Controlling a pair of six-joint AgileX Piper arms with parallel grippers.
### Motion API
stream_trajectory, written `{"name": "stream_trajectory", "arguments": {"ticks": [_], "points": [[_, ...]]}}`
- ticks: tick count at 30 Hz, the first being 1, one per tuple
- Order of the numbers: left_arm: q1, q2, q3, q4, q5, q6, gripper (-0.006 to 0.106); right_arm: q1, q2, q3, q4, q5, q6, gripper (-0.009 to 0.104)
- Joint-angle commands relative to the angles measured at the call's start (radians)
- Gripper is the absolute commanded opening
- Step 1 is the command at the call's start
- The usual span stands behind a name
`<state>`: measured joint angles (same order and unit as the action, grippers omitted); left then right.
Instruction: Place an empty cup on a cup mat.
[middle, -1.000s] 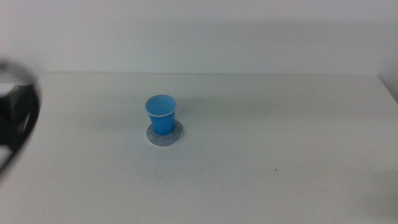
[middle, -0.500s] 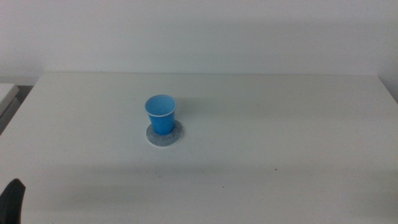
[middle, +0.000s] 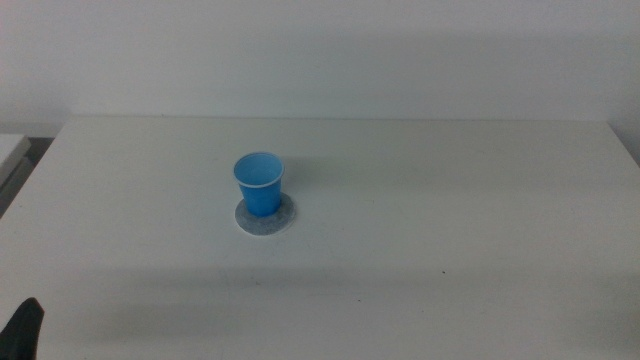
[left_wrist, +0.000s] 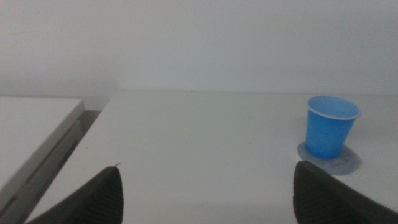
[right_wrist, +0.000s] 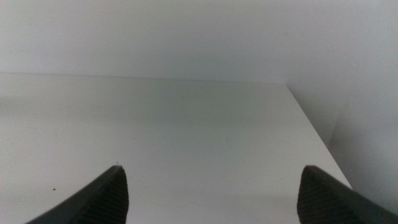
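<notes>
The blue cup (middle: 259, 183) stands upright on the round grey cup mat (middle: 282, 221), left of the table's middle. It also shows in the left wrist view (left_wrist: 331, 127), on the cup mat (left_wrist: 347, 162). My left gripper (left_wrist: 208, 193) is open and empty, well back from the cup; only one tip of it shows in the middle view (middle: 24, 327), at the bottom left corner. My right gripper (right_wrist: 211, 193) is open and empty over bare table near the right edge, out of the middle view.
The white table (middle: 420, 220) ends at a left edge (left_wrist: 93, 124) with a lower white surface (left_wrist: 31, 130) beside it. The right wrist view shows the table's right edge (right_wrist: 311, 130) and a wall behind.
My left arm has drawn back from the left side of the middle view down to the bottom left corner. The cup and the mat have not moved.
</notes>
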<state>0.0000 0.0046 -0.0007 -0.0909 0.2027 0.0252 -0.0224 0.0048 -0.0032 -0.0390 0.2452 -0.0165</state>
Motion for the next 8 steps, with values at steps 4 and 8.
{"name": "stream_trajectory", "arguments": {"ticks": [4,8], "points": [[-0.001,-0.005,0.001,0.031,-0.011,0.000,0.094,0.002,-0.005,0.003,-0.007,-0.007,-0.004,0.093],[-0.001,-0.005,0.001,0.031,-0.011,0.000,0.094,0.002,-0.005,0.003,-0.007,-0.007,-0.004,0.093]]}}
